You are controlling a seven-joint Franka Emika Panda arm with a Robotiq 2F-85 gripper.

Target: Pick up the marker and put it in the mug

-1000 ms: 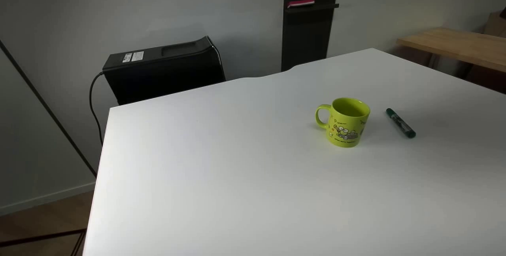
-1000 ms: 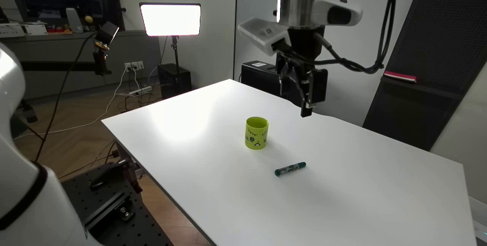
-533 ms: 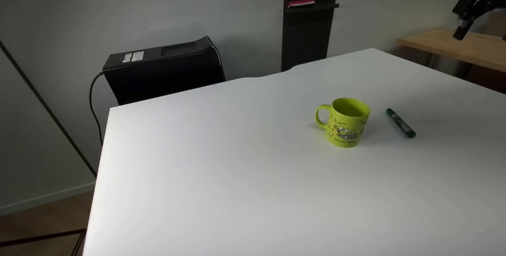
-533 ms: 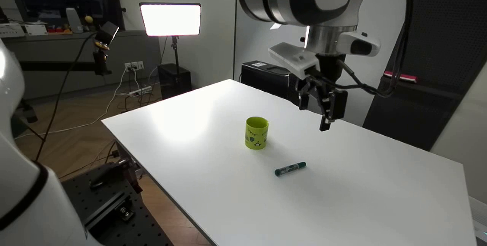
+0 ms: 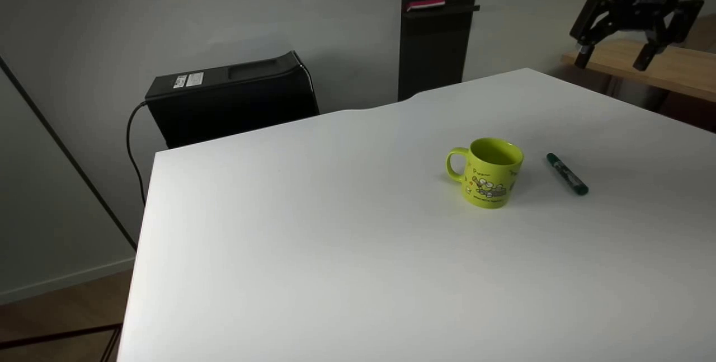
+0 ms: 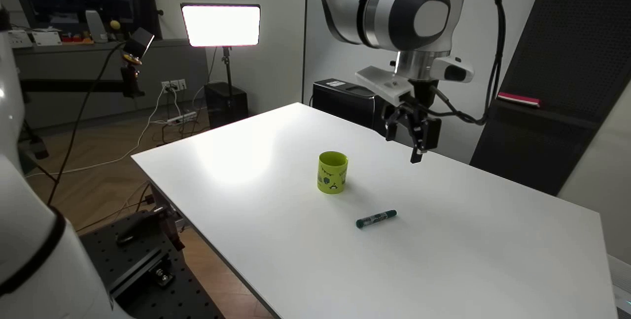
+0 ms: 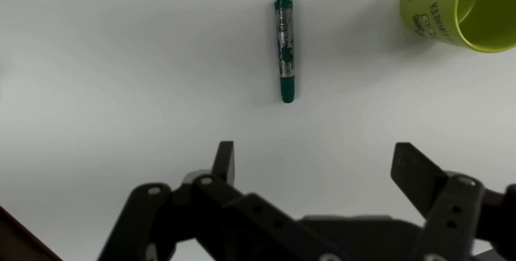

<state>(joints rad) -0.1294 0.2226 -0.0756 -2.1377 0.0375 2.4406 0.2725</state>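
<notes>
Black two-fingered gripper (image 7: 314,146), jaws wide apart, empty: we could roll the green plastic-looking cylindrical marker (image 7: 285,49) by descending off-centre.

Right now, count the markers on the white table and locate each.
1. The green marker lies on the white table beside the yellow-green mug, not touching it. Every view crops the table, so another could be out of frame.

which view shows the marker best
The wrist view: the marker lies uncovered and whole there, large enough to tell its green ends from the printed barrel between them. Both exterior views also show it whole, lying on the white table apart from the mug, but much smaller, so its print is hard to make out.
</notes>
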